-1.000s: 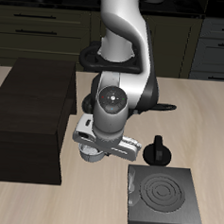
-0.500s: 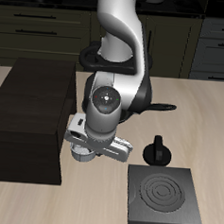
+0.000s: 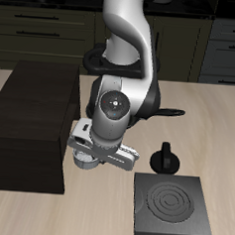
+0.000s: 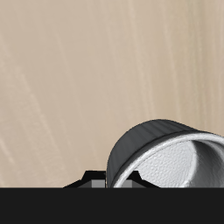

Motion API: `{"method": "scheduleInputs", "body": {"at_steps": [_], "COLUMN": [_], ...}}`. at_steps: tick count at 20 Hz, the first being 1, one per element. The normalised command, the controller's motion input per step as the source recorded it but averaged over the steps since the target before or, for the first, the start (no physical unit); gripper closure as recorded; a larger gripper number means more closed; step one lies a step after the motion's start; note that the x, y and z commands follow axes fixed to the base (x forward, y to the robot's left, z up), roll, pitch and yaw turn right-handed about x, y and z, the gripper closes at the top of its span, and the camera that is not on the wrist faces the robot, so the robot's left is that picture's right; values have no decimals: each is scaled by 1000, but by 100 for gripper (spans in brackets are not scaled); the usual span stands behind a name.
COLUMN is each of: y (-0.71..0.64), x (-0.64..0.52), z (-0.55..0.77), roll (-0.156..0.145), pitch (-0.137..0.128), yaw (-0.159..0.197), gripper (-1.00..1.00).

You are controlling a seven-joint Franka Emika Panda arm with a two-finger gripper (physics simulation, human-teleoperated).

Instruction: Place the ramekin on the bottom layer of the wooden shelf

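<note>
My fingers (image 4: 112,178) grip the ramekin (image 4: 166,156) by its rim. I judge it light, rigid and slippery, so I'd keep it level.

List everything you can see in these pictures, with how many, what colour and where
ramekin: one, pale grey-white with ribbed sides, at the gripper, tilted above bare tabletop
wooden shelf: one, dark brown, on the table beside the arm
stove plate: one, black with spiral burner, near the table's front edge
frying pan: one, black, farther back, mostly hidden behind the arm
black knob: one, just behind the stove plate
table: one, light wood
gripper: one, white-grey, next to the shelf; jaws unclear
</note>
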Motion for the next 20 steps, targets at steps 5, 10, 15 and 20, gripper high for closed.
{"method": "scheduleInputs", "body": {"at_steps": [5,10,15,20], "y": [-342,-246,-349,-446], "x": [-33,-31,-39,-27], "z": [118,81,96,90], "roll": [-42,-24,-29,-77], "pitch": [-10,-10,-1,-6], "yaw": [-12,0,5,0], "gripper": [100,100,100,100]}}
